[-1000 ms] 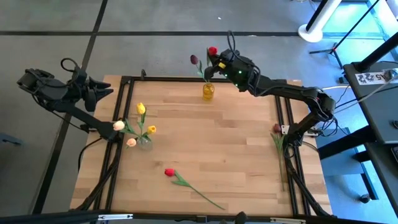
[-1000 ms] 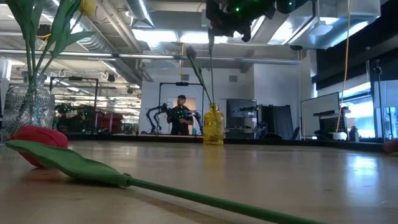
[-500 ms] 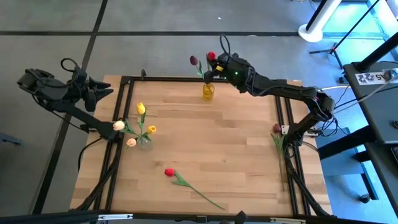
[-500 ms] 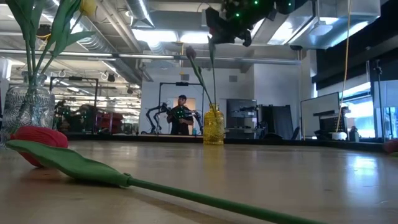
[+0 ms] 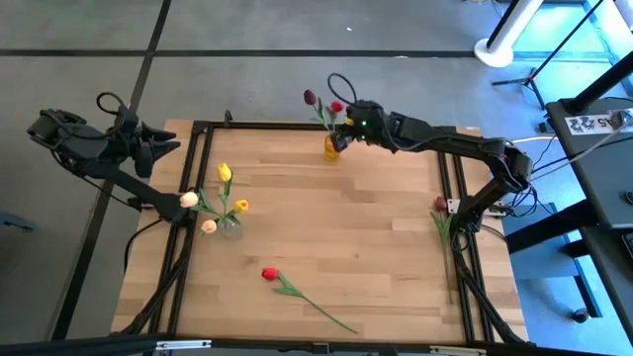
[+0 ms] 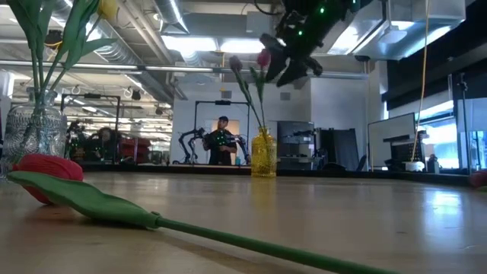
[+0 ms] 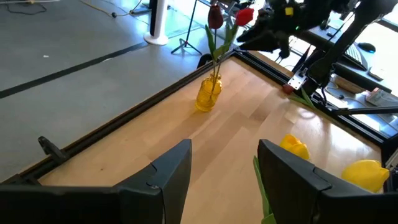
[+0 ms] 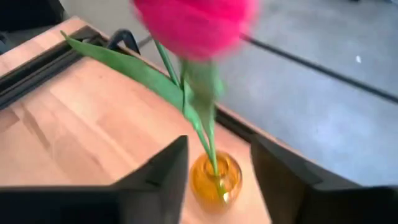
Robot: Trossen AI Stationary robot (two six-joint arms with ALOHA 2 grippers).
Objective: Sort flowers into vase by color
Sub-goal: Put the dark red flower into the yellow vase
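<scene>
I have a red tulip (image 5: 337, 107) and a dark maroon tulip (image 5: 310, 97) standing with their stems in the small yellow glass vase (image 5: 331, 146) at the far edge of the worktop (image 5: 346, 247), both heads well above its mouth. In the right wrist view the red head (image 8: 194, 26) fills the top of the picture, and its stem runs down between the end effector's two dark fingers into the vase mouth. The right end effector (image 5: 348, 120) sits just beside the red tulip, above the vase; its fingers are spread apart with nothing between them but the loose stem.

Near the left edge of the worktop I see a clear glass vase (image 5: 229, 225) holding two yellow tulips (image 5: 225, 172) and two cream-peach tulips (image 5: 188, 199). A second red tulip (image 5: 269, 274) lies flat on the near part of the worktop, its long green stem trailing toward the front edge. Another tulip (image 5: 440, 204), maroon, lies by the right rail.

The left end effector (image 5: 170, 147) hangs beyond the worktop's far left corner, well apart from every flower, its fingers apart and empty in its wrist view. In the low view a person (image 6: 221, 141) stands far back in the room behind the yellow vase.
</scene>
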